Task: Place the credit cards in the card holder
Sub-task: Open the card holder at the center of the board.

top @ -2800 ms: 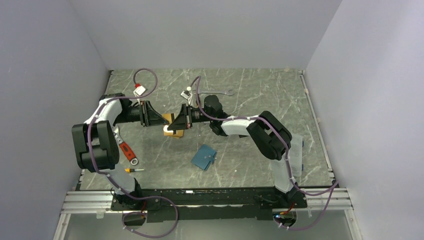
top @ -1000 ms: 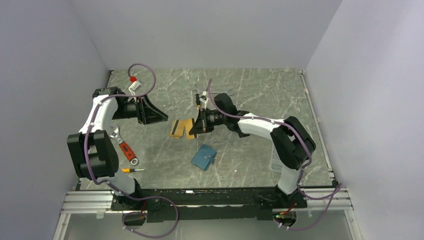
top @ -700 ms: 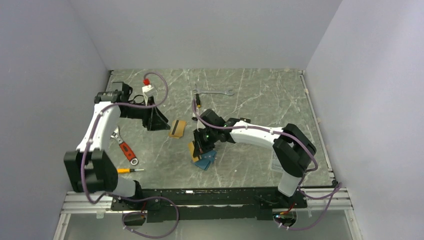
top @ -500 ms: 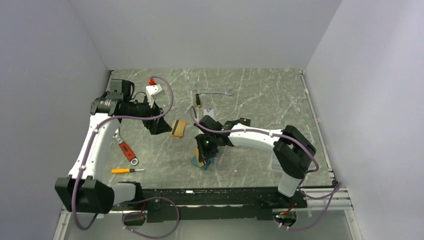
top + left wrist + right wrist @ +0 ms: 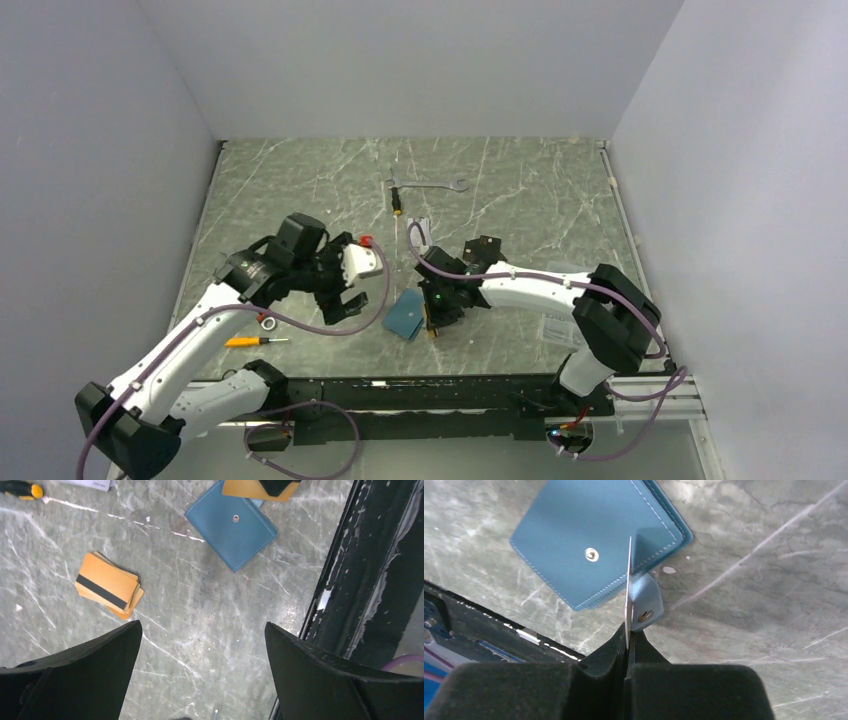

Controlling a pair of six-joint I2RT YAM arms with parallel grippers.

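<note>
- Across the grey-green marbled bench [image 5: 540,200], both arms reach toward the near middle, the left arm from the left and the right arm from the right.
- Left fingers [image 5: 340,292]: spread wide, holding nothing, raised over the bench and pointing down at it.
- Right fingers [image 5: 626,652]: pressed tight together on a single card, low at the card holder's edge.
- Card holder [image 5: 589,545]: teal-blue, lying flat and folded shut on the bench near the black front rail [image 5: 350,580]. Metal snap stud faces up. Snap tab [image 5: 644,605] hangs loose, unfastened.
- Stack of cards [image 5: 107,584]: orange, top one with a black stripe, slightly fanned, flat on the bench. Near the card holder but not touching it.
- Single card [image 5: 628,590]: orange face in the left wrist view, edge-on in the right wrist view. It stands upright with its far end against the holder's edge, just beside the tab. Cannot tell whether it has entered a pocket.
- Wrench [image 5: 432,185] lies well back. Yellow-handled screwdriver [image 5: 250,341] lies near the left arm.
</note>
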